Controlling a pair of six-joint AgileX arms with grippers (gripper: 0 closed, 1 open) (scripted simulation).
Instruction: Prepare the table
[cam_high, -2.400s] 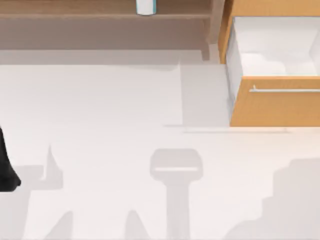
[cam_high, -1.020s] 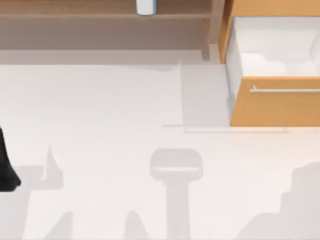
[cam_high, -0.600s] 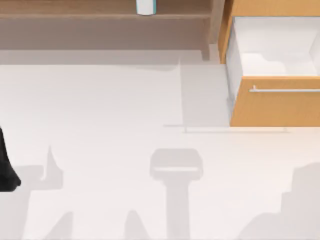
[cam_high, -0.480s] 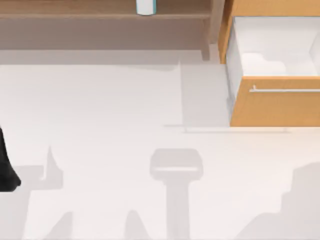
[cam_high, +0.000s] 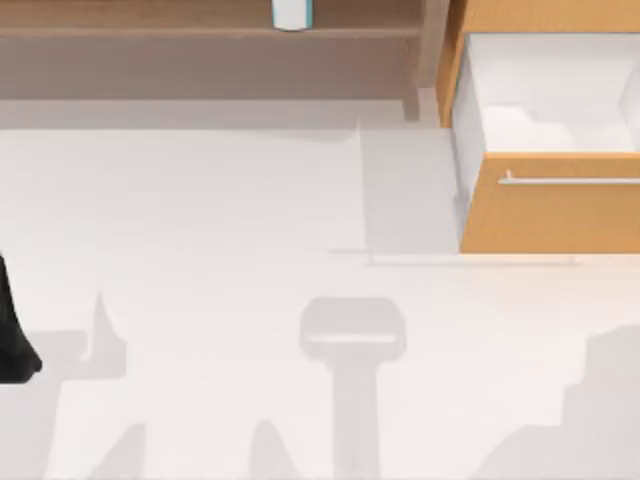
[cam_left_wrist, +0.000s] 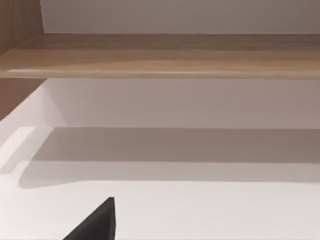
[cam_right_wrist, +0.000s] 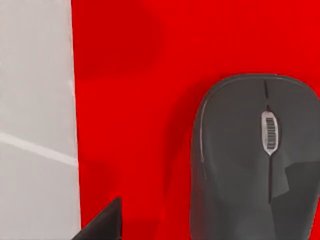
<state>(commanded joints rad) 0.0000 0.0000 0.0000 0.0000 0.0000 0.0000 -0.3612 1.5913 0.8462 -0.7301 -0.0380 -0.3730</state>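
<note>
The table (cam_high: 200, 230) is a broad, plain white-to-light-grey top with a smooth surface. Along its far edge stands a tan wooden shelf unit (cam_high: 200, 40), and a white cylindrical container with a teal edge (cam_high: 292, 13) rests on its board. At the far right corner sits an orange-wood drawer cabinet (cam_high: 550, 210) with a silver bar handle (cam_high: 570, 181); its drawer is pulled out, showing a white interior.

In the right wrist view, a red mat (cam_right_wrist: 150, 100) lies flat on the table surface, its straight edge meeting the bare grey top. A dark grey computer mouse (cam_right_wrist: 250, 160) rests on the mat, just beside the dark fingertip (cam_right_wrist: 102, 225) seen there, not touching it.

In the left wrist view, bare table lies ahead of the fingertip (cam_left_wrist: 97, 225), with the shelf board beyond.
</note>
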